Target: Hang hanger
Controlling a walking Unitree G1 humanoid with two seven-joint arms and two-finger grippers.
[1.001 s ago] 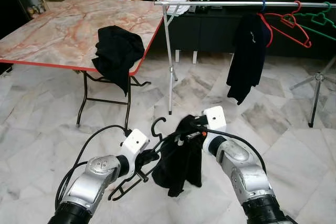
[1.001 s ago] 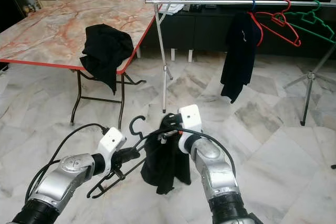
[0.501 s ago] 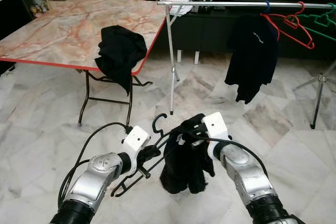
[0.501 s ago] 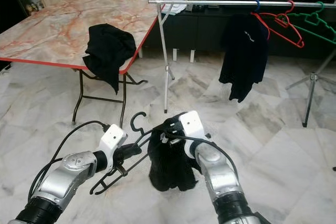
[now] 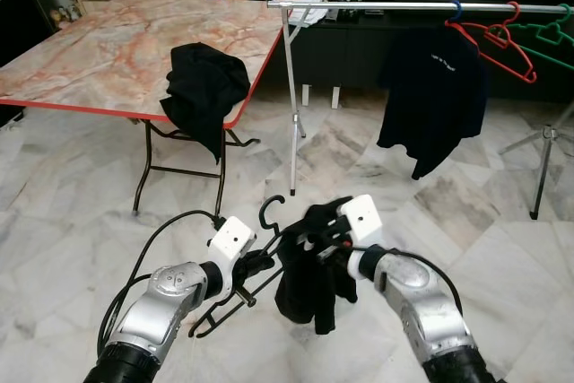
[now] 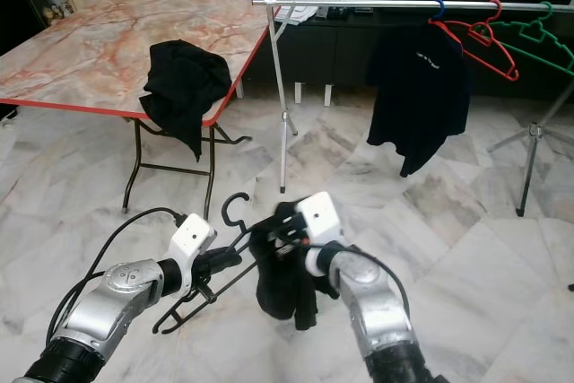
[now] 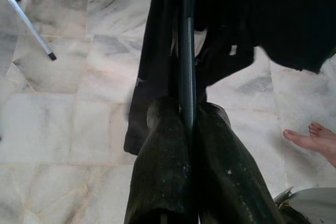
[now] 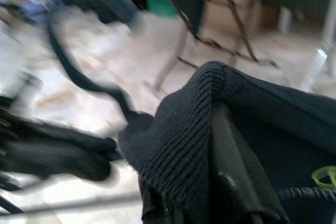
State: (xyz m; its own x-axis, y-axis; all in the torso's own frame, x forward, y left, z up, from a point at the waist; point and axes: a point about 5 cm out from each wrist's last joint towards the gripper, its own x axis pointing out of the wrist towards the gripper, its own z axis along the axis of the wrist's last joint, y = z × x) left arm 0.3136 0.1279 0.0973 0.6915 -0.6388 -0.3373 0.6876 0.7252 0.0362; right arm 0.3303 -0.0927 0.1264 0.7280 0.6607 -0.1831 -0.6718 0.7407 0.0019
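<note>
Your black hanger (image 5: 240, 277) sits low in front of you above the marble floor (image 5: 72, 213), its hook (image 5: 268, 211) pointing up. The left tool (image 7: 187, 121) is clenched on the hanger's bar, fingers (image 7: 163, 171) pressed either side. The right tool (image 5: 316, 238) grasps the dark garment (image 5: 309, 271) draped over the hanger. Ahead stands the rail (image 5: 386, 7) with a hung shirt (image 5: 430, 96), and left of it your table (image 5: 108, 51).

Hanger (image 5: 235, 281): black, clamped in the black-fingered left gripper (image 5: 254, 265). Garment (image 5: 309, 275) beside it: black. Floor (image 5: 81, 221): grey-veined white marble.
</note>
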